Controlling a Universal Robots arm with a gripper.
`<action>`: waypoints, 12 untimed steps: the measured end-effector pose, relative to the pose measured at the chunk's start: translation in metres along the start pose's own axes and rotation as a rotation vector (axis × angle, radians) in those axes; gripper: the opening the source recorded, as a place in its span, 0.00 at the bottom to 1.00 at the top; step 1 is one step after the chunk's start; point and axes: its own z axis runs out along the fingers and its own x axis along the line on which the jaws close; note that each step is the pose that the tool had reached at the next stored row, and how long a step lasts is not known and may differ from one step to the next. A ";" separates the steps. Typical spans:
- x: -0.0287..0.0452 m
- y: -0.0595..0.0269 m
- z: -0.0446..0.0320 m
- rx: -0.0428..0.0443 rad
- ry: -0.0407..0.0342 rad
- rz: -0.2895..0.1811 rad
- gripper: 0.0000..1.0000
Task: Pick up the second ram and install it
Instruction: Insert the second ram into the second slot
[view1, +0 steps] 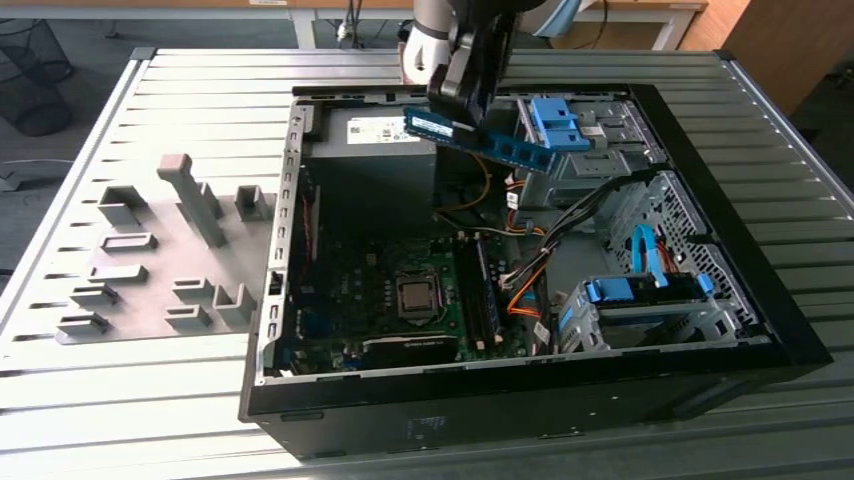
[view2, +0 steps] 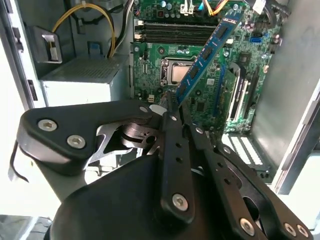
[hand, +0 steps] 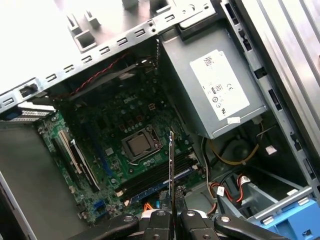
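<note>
Holds the second ram (view1: 514, 150) in the gripper (view1: 447, 112), fingers pressed together near the middle of the stick. Carries it in the air above the open computer case (view1: 534, 375), over the case end that houses the power supply (view1: 367, 128), close to the blue drive latches (view1: 558, 125). Sets it at a slant, clear of everything inside the case.

In the second wrist view, aims the second ram (view2: 210, 50) slantwise over the motherboard (view2: 150, 65) on the case floor, past the processor socket (view2: 175, 70), with the gripper (view2: 175, 102) nipped near its middle.

In the first wrist view, presents the second ram (hand: 171, 165) edge-on, a thin line rising from the gripper (hand: 171, 212), above the long slots beside the processor socket (hand: 141, 145), with the power supply (hand: 215, 90) off in the case corner.

Outside the case, on its side toward the exterior view's left: grey holder blocks (view1: 194, 200) standing on the slatted table (view1: 134, 400).
</note>
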 end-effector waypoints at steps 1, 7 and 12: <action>0.0000 0.0000 0.0000 0.0004 -0.0002 0.012 0.14; 0.0000 0.0000 0.0002 0.0041 0.0004 0.104 0.14; 0.0000 0.0000 0.0005 0.0074 0.0005 0.192 0.14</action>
